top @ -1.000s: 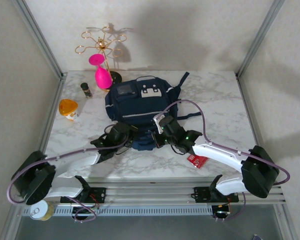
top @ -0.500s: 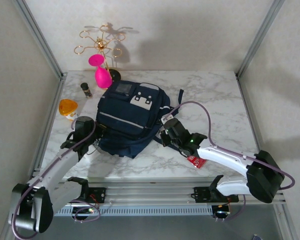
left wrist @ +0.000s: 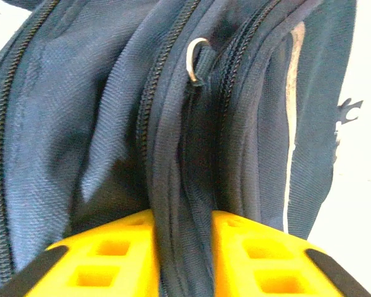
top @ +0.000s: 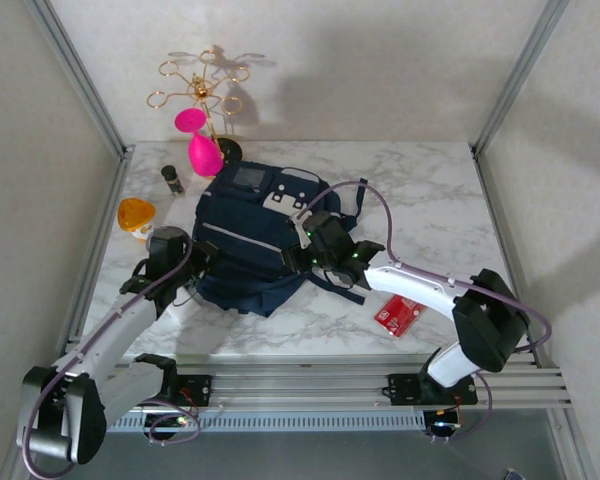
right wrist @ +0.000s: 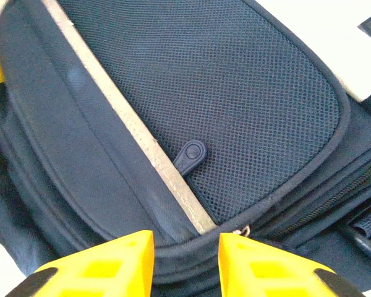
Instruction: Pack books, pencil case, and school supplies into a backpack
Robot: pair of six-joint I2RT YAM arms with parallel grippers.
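The navy backpack [top: 255, 235] lies front-up in the middle of the table, turned slightly to the left. My left gripper [top: 202, 262] is at its lower left side. In the left wrist view its jaws [left wrist: 182, 216] stand a little open, with a zipped fold of the backpack [left wrist: 80, 124] between them. My right gripper [top: 302, 250] rests on the pack's right side. Its jaws [right wrist: 185, 238] are open over the rim below the mesh pocket [right wrist: 222, 74]. The red school supplies packet [top: 398, 315] lies near the front edge. The books and pencil case are out of view.
At the back left stand a gold wire rack [top: 205, 85], a pink goblet [top: 205, 150] and a small dark bottle [top: 171, 178]. An orange cup [top: 137, 217] sits at the left edge. A tin can [top: 80, 422] is beside the left arm's base.
The backpack has been dragged and turned to the left. My left arm swung out to its left side. My right gripper moved up-left onto the pack. Both grippers' jaws have parted.
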